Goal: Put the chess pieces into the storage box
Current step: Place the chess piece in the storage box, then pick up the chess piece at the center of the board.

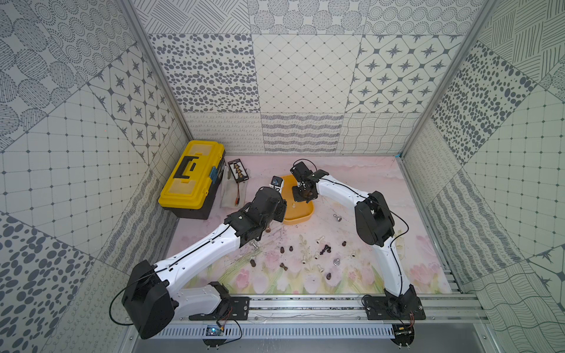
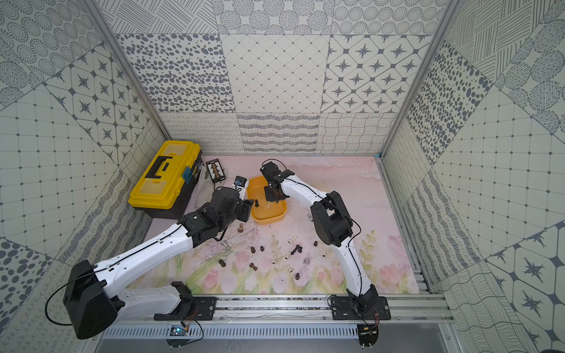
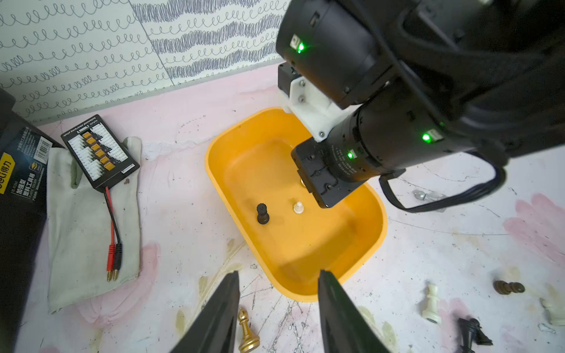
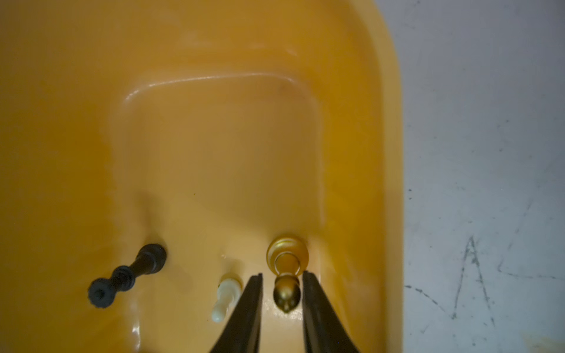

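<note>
The orange-yellow storage box (image 1: 301,215) (image 3: 305,247) (image 4: 214,137) lies at mid-table. Inside it stand a black piece (image 3: 263,214) (image 4: 128,275), a small white piece (image 3: 298,207) (image 4: 226,295) and a gold piece (image 4: 287,293). My right gripper (image 4: 282,275) reaches down into the box, open, its jaws on either side of the gold piece's head with slim gaps. My left gripper (image 3: 278,273) hovers open at the box's near end, with a gold piece (image 3: 247,333) on the mat beside one finger. Several dark, white and silver chess pieces (image 1: 318,253) lie scattered on the mat in both top views.
A large yellow-and-black toolbox (image 1: 191,177) stands at the back left. Beside it a black connector board (image 3: 99,151) with red and black leads (image 3: 113,244) lies on a white glove (image 3: 91,214). The right arm's wrist (image 3: 367,137) hangs over the box.
</note>
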You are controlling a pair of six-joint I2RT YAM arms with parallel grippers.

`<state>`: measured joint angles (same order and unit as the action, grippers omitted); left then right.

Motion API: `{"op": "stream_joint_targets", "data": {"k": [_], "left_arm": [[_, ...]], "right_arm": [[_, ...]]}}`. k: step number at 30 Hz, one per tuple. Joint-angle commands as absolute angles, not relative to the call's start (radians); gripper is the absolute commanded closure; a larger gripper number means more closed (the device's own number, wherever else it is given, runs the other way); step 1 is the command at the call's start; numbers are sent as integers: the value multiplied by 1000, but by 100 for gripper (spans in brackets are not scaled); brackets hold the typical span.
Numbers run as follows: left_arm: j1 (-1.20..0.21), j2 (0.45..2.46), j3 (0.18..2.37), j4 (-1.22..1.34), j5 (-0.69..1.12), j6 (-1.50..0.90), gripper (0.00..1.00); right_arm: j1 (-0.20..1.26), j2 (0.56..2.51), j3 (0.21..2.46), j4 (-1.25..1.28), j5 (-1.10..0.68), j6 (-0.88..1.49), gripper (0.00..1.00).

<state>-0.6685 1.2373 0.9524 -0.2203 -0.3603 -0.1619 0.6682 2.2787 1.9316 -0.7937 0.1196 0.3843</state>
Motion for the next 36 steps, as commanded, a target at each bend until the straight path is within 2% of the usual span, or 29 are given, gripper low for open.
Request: {"op": "stream_joint_targets", "data": {"k": [1, 9, 17, 25, 31, 36], "left_arm": [[-664, 1241, 952, -152, -331, -184, 53], [-663, 1252, 979, -179, -285, -200, 52], [-723, 1271, 1008, -231, -244, -142, 52], [-907, 1397, 1134, -324, -180, -131, 52], [-1054, 1532, 1166, -333, -134, -74, 52], [-1111, 1645, 1189, -293, -74, -77, 52]], "right_arm": [[673, 2270, 1954, -806, 136, 400, 59], [674, 2110, 1896, -802, 68, 442, 57], [630, 1699, 1559, -635, 24, 543, 57], [402, 1209, 1094, -636, 28, 532, 56], [241, 995, 875, -678, 4, 497, 56], [225, 870, 789, -626, -26, 527, 56]]}}
